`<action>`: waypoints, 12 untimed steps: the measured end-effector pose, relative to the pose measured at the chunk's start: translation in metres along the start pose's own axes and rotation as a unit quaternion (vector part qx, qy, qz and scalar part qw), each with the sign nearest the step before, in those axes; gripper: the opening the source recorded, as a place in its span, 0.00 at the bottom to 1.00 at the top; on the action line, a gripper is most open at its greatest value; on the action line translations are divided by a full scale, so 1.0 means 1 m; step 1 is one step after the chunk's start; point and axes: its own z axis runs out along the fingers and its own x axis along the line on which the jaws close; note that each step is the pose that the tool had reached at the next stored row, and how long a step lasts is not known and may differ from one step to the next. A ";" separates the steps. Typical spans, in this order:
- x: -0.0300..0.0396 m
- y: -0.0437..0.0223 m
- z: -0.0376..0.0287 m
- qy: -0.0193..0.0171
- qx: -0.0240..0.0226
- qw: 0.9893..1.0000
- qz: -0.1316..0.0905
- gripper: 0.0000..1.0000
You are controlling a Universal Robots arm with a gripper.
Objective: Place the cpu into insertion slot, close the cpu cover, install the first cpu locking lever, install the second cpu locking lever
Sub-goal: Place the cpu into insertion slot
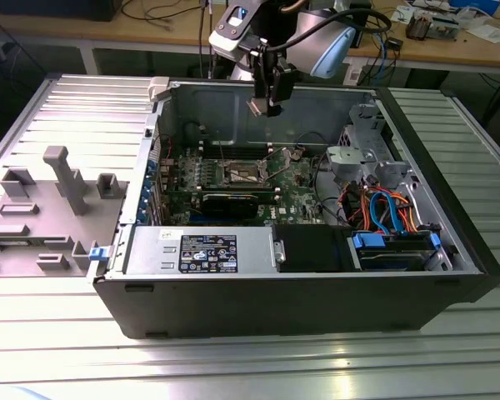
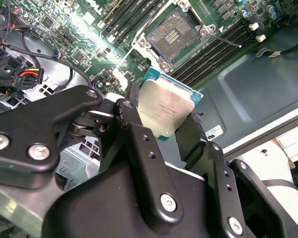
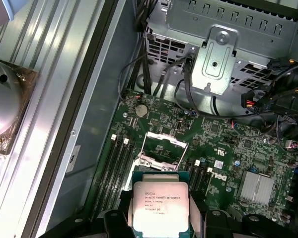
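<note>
My gripper [image 1: 262, 105] hangs above the open computer case, shut on the cpu [image 2: 166, 110], a flat square chip with a dull silver top and a green edge. In both wrist views black fingers [image 2: 135, 130] clamp two opposite sides of the cpu [image 3: 160, 204]. The insertion slot [image 1: 243, 172] lies well below on the green board, apart from the chip. Its dark centre [image 2: 172, 35] is uncovered. The cpu cover [image 3: 165, 140], a thin silver frame, stands swung up at one edge of the insertion slot [image 3: 159, 151].
Long black memory slots [image 3: 120, 163] flank the socket. A metal drive cage [image 3: 223, 44] and coloured cables [image 1: 383, 208] fill the case at the exterior view's right. The power supply [image 1: 204, 250] lies along the case's front. A grey fixture [image 1: 46, 208] sits outside on the exterior view's left.
</note>
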 end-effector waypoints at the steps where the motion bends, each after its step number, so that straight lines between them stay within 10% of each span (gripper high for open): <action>1: 0.0000 0.0000 0.0000 0.000 0.000 1.000 0.000 0.54; 12: 0.0000 -0.0003 0.0037 -0.005 -0.001 0.999 0.054 0.54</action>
